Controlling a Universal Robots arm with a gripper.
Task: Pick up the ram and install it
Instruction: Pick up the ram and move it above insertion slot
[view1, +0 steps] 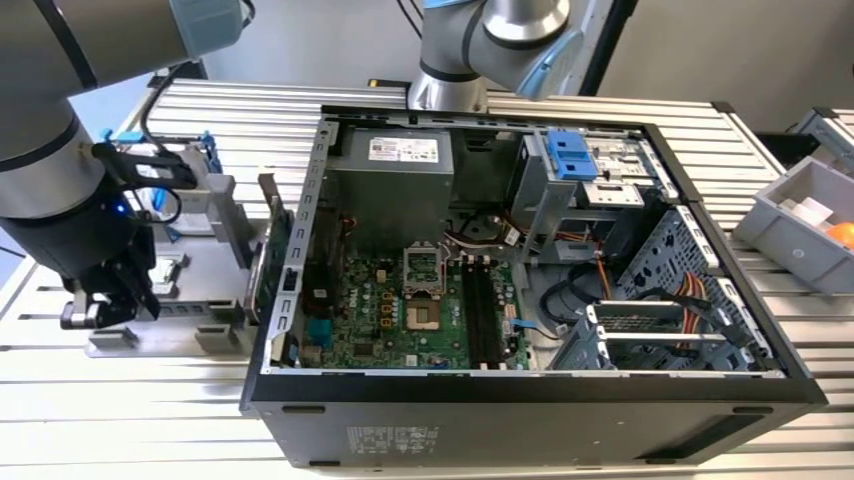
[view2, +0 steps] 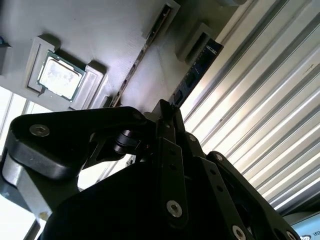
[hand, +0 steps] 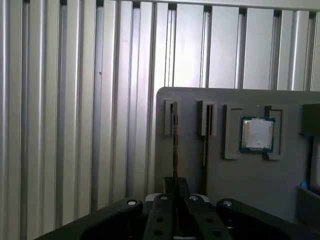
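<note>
The ram (view2: 199, 67) is a thin blue stick held on edge just above the grey holder (hand: 240, 185). In the first wrist view the ram (hand: 174, 140) shows edge-on as a dark line running into my fingers. My gripper (hand: 175, 186) has its two black fingers pressed together around the stick's middle, and the gripper (view2: 165, 111) looks the same in the second wrist view. In the exterior view the gripper (view1: 94, 312) hangs low over the holder (view1: 174, 300), at the exterior view's left of the open computer case (view1: 534, 385). The motherboard's long black memory slots (view1: 483, 300) lie inside the case.
A square silver processor chip (hand: 257, 134) sits in a pocket of the holder, beside a second narrow slot (hand: 205, 135). A green card (view1: 274, 250) stands on edge between holder and case. A grey bin (view1: 801, 215) stands at the exterior view's right. Everything rests on a ribbed metal table (hand: 75, 125).
</note>
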